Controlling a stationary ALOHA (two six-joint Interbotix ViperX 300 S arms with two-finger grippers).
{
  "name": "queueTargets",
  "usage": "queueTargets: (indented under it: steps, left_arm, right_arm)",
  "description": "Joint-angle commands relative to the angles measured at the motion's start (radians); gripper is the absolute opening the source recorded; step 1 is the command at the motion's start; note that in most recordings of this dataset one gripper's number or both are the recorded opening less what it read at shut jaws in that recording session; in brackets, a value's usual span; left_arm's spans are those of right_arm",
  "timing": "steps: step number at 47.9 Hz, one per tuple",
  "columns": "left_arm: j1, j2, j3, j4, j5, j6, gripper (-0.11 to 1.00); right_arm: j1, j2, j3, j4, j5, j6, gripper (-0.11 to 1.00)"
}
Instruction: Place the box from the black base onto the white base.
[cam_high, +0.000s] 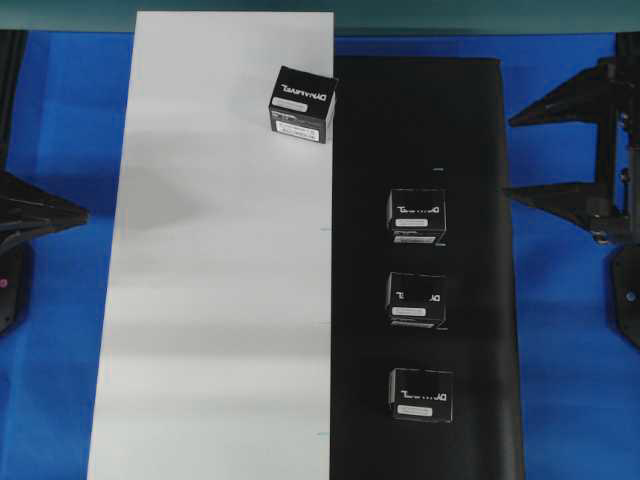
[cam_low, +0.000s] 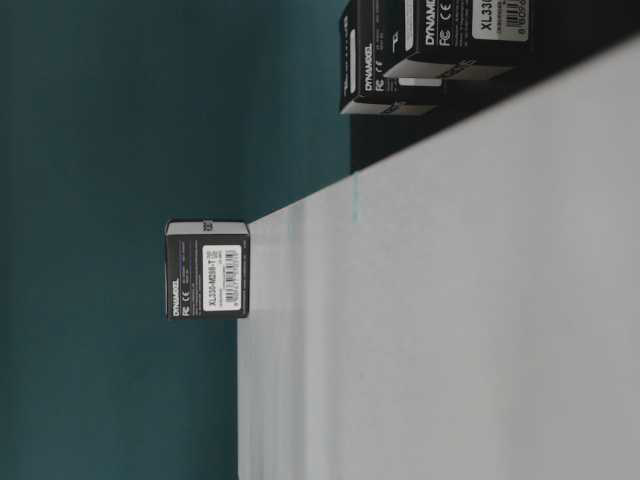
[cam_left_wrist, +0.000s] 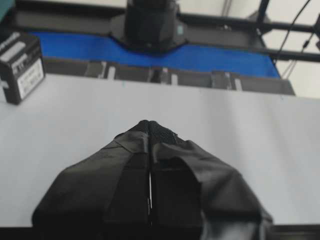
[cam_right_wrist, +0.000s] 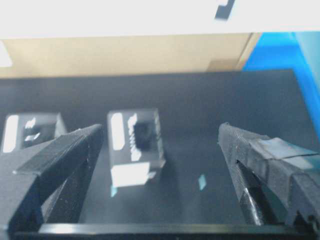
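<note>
Overhead, right claw (cam_right_wrist: 160, 150) spread wide beside black base (cam_right_wrist: 200, 100); left claw (cam_left_wrist: 150, 131) pinched.

- We are seeing the black base (cam_high: 430, 150) and white base (cam_high: 220, 300) running off the overhead bottom edge.
- Box lettering (cam_right_wrist: 135, 142) in the right wrist view is blurring beyond reading.

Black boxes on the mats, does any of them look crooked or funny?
One does. The box on the white base sits turned at a slant near the white base's right edge, far end. The three boxes on the black base stand square in a neat column. Nothing looks damaged or spilled.
</note>
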Motion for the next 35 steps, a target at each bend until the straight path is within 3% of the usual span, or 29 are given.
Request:
queueTargets:
  steps: [1, 11, 35]
  left_arm:
    - [0.002, -0.005, -0.025, 0.003, -0.006, 0.002, -0.06]
    - [0.002, -0.023, -0.018, 0.003, -0.006, 0.003, -0.06]
    - [0.0, -0.057, -0.006, 0.003, 0.003, -0.011, -0.06]
  right_arm:
    - [0.0, -0.032, 0.015, 0.005, -0.009, 0.041, 0.99]
    - [0.0, -0.103, 0.04, -0.023, -0.014, 0.075, 0.99]
    - [0.005, -0.104, 0.049, -0.021, -0.032, 0.072, 0.98]
